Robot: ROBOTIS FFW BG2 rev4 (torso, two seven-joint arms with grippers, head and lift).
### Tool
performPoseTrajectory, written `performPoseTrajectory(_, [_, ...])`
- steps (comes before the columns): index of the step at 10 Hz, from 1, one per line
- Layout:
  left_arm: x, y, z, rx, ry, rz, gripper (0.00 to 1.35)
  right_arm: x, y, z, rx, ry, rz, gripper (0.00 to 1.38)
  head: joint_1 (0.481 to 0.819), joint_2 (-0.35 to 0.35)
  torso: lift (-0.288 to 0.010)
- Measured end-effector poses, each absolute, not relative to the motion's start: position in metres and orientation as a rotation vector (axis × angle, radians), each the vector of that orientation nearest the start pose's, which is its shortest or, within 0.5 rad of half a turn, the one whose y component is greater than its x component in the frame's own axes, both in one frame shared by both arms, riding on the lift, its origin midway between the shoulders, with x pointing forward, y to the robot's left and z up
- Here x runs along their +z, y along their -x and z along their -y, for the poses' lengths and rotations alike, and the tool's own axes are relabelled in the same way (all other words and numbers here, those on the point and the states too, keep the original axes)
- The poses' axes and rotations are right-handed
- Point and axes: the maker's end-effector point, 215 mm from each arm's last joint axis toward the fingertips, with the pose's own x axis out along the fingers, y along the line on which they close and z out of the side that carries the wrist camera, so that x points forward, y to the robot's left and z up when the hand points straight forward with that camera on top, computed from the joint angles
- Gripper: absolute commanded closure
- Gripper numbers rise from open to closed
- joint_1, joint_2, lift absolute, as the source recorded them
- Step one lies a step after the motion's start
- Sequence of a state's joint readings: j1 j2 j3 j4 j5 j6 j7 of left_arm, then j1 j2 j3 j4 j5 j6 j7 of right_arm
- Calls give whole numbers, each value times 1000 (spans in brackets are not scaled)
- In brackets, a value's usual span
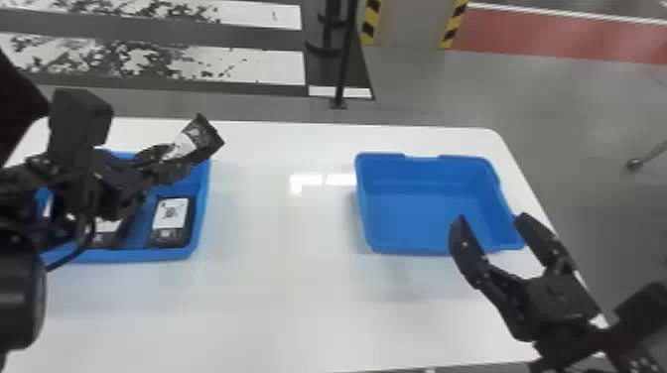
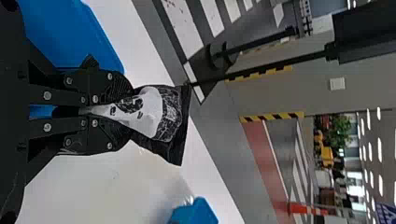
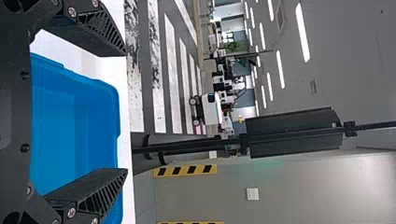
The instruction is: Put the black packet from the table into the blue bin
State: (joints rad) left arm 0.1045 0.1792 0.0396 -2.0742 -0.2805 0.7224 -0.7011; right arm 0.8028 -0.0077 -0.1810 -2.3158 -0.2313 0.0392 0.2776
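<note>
Over the left blue bin [image 1: 201,218] my left gripper [image 1: 164,161] is shut on a black packet [image 1: 201,136] with a white label, which sticks out beyond the fingers to the upper right. In the left wrist view the packet [image 2: 154,114] is pinched between the fingertips of my left gripper [image 2: 112,109]. Inside the left bin lie more black packets, one with a white label [image 1: 170,214] facing up. The right blue bin [image 1: 422,198] holds nothing. My right gripper [image 1: 491,223] is open above that bin's near right part; in the right wrist view, the gripper [image 3: 126,112] has its fingers wide apart.
Both bins stand on a white table [image 1: 283,278], with a wide stretch of tabletop between them. A black pole stand [image 1: 342,64] is on the floor behind the table's far edge. The left arm covers much of the left bin.
</note>
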Motion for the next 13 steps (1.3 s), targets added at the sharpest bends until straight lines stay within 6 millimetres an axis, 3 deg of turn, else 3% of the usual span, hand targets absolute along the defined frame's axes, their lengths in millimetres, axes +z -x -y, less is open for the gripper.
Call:
performPoseTrajectory(1, [-364,-509,-265,-390,-306,-467,1099,-310,-360,252,150,-113,-66,133,695,10,-110])
performPoseTrajectory(2, [-372,-503,-300,-321,-321,-501,926,-310,-360,252,150,-113,-66,133,695,42,-110])
performPoseTrajectory(3, [-383,-497,-317,-289,-324,-533,622,-310,-360,252,150,-114,-66,133,695,81,-110])
performPoseTrajectory(4, [-390,-495,-320,-285,-317,-549,332,-310,-360,252,150,-115,-66,133,695,90,-110])
performPoseTrajectory(5, [-391,-496,-315,-293,-313,-544,133,-310,-360,252,150,-115,-66,133,695,84,-110])
performPoseTrajectory(8, [-389,-495,-310,-315,-307,-518,121,-310,-360,252,149,-118,-66,133,695,76,-110])
performPoseTrajectory(9, [-381,-491,-316,-308,-311,-484,121,-310,-359,252,149,-118,-66,133,695,81,-110])
performPoseTrajectory(11, [-355,-463,-353,-223,-321,-371,121,-308,-359,253,149,-115,-64,133,695,135,-110])
performPoseTrajectory(13, [-342,-416,-387,-128,-266,-248,127,-309,-357,254,147,-114,-68,133,695,181,-110])
